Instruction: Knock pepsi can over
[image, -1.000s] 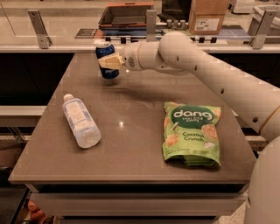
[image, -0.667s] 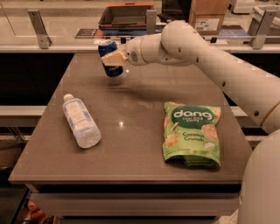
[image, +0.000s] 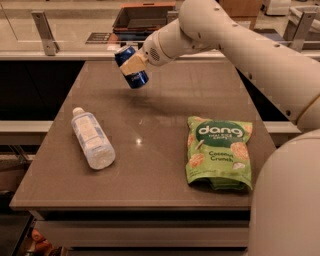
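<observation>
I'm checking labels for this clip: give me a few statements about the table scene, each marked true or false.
1. The small dark blue metal Pepsi can stands upright on its own. False: it is tilted, with the gripper fingers closed on it.
2. The clear plastic water bottle lies on its side on the brown table. True.
3. The green Dang snack bag lies touching the water bottle. False: they lie apart, with the bag toward the picture's right and the bottle toward its left.
4. The gripper is over the far part of the table, beyond the bottle. True.
</observation>
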